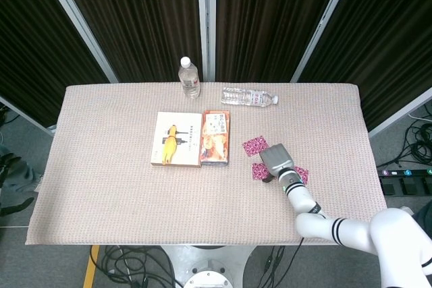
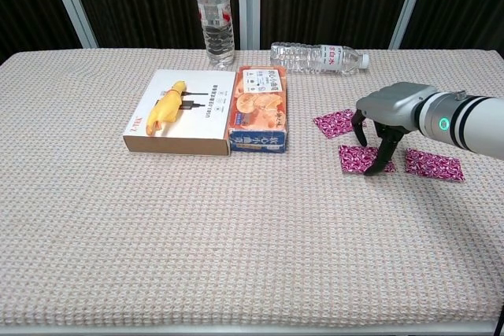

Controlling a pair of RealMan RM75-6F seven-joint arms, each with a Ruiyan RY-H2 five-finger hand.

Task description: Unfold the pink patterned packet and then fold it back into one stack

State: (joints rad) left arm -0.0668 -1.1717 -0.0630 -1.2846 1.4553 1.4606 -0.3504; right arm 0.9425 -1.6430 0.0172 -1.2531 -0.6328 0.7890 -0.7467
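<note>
Three pink patterned packet pieces lie flat and apart on the right side of the table. The far one (image 2: 335, 123) (image 1: 254, 145) is nearest the boxes, the middle one (image 2: 358, 158) (image 1: 258, 170) sits in front of it, and the right one (image 2: 434, 164) (image 1: 302, 175) lies beyond my wrist. My right hand (image 2: 391, 110) (image 1: 275, 160) arches over the middle piece, fingers (image 2: 383, 156) pointing down and spread, their tips at its front and back edges. Nothing is lifted. My left hand shows only at the left edge of the head view.
A white box with a yellow toy chicken on it and an orange snack box (image 2: 260, 108) lie side by side left of the pieces. A water bottle (image 2: 215, 17) stands at the back; another (image 2: 315, 57) lies on its side behind the pieces.
</note>
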